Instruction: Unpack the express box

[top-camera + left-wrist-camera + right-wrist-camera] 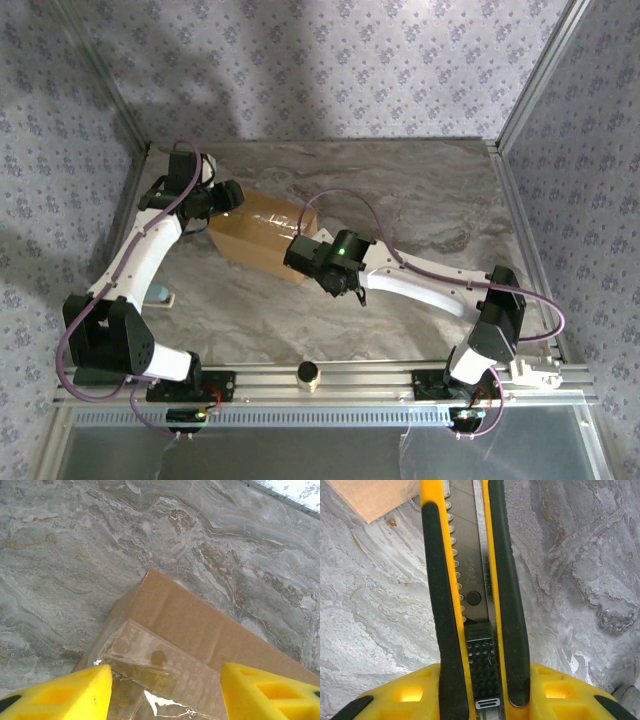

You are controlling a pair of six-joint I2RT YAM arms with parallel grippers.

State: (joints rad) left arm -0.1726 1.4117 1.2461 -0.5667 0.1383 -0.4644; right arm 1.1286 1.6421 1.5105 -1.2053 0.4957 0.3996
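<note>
The box (255, 232) lay closed toward the left rear of the table (430, 200), with glossy tape (155, 655) across one end. The left claw (165, 692) hung over that taped end with its jaws apart, gripping nothing that could be seen. The right claw (338, 268), just off the box's right corner, was clamped on a yellow-and-black knife (470, 580). The step looked to be slitting the tape. To do it well, the left claw needed to steady the box first. The knife then had to run shallow along the seam, away from the left fingers. Whether the blade tip was out could not be told.
</note>
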